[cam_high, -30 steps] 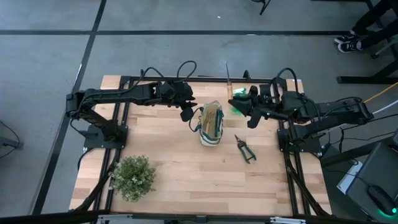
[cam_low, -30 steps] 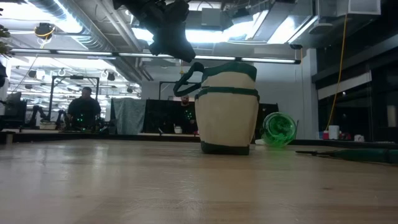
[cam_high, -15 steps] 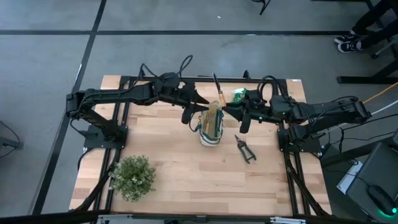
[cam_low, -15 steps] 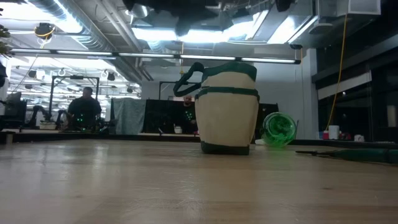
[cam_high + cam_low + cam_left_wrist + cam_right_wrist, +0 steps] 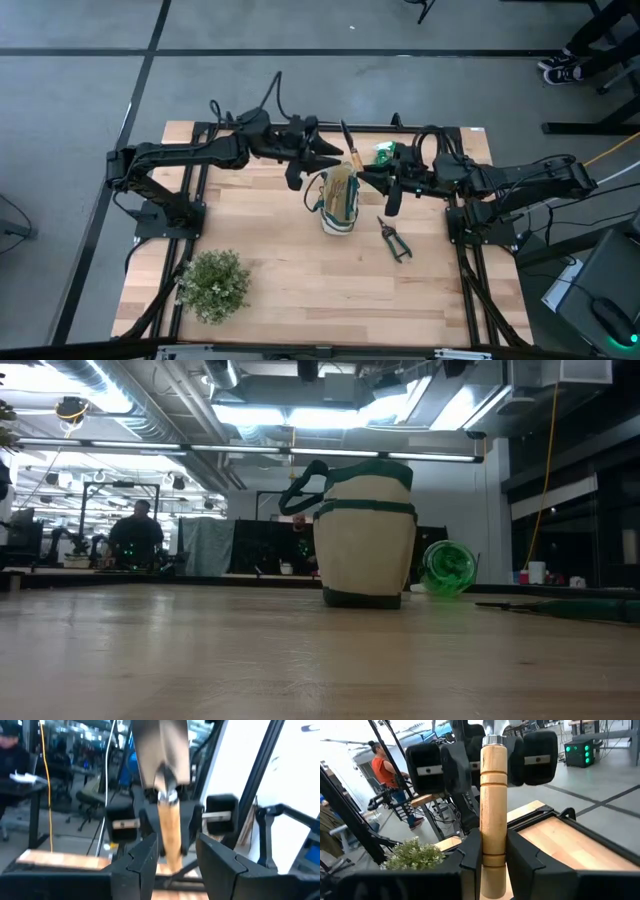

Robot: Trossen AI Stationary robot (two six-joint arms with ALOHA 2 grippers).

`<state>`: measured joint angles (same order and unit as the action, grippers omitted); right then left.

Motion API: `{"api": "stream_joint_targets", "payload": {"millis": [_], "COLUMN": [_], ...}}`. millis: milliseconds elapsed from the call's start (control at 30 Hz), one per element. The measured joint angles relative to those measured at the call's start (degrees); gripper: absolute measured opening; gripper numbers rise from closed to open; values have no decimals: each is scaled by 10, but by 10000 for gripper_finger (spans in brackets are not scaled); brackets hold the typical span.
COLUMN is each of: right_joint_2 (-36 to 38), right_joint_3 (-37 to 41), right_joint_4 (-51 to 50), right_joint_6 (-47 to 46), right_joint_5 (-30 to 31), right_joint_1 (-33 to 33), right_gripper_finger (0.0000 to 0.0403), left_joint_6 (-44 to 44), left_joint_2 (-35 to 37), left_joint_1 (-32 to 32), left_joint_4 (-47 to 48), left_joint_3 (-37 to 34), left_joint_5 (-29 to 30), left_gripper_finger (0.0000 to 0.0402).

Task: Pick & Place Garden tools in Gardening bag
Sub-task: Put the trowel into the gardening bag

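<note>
The right hand (image 5: 492, 855) is pinched on the wooden shaft of the trowel (image 5: 493, 805), holding it in the air above the far half of the desk (image 5: 300, 290), just beside the gardening bag (image 5: 340, 200) on its right-edge side. The left hand (image 5: 172, 852) faces it from the other side: its fingers (image 5: 145, 857) are part open and point at the same shaft, but their tips stop short of it, so it is not gripping. The trowel's silver blade (image 5: 162, 750) fills the upper part of the left wrist view.

The gardening bag stands upright near the middle of the desk. The green spray bottle (image 5: 385, 153) lies near the far edge, towards the right. The pruning shears (image 5: 393, 238) lie flat to the right of the bag, towards the near side. A potted plant (image 5: 213, 283) sits near the near left corner.
</note>
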<state>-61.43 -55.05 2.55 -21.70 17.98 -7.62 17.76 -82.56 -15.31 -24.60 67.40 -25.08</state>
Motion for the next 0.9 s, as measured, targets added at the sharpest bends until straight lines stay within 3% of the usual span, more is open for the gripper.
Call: {"api": "stream_joint_targets", "payload": {"millis": [433, 900], "right_joint_2": [0, -28], "right_joint_3": [0, 0], "right_joint_4": [13, 17], "right_joint_6": [46, 43], "right_joint_5": [0, 4], "right_joint_1": [6, 9], "right_gripper_finger": [74, 76], "left_joint_6": [71, 42], "left_joint_2": [-54, -60], "left_joint_1": [2, 2], "left_joint_4": [-105, -147], "left_joint_3": [0, 0], "left_joint_5": [3, 35], "left_gripper_finger": [129, 129]}}
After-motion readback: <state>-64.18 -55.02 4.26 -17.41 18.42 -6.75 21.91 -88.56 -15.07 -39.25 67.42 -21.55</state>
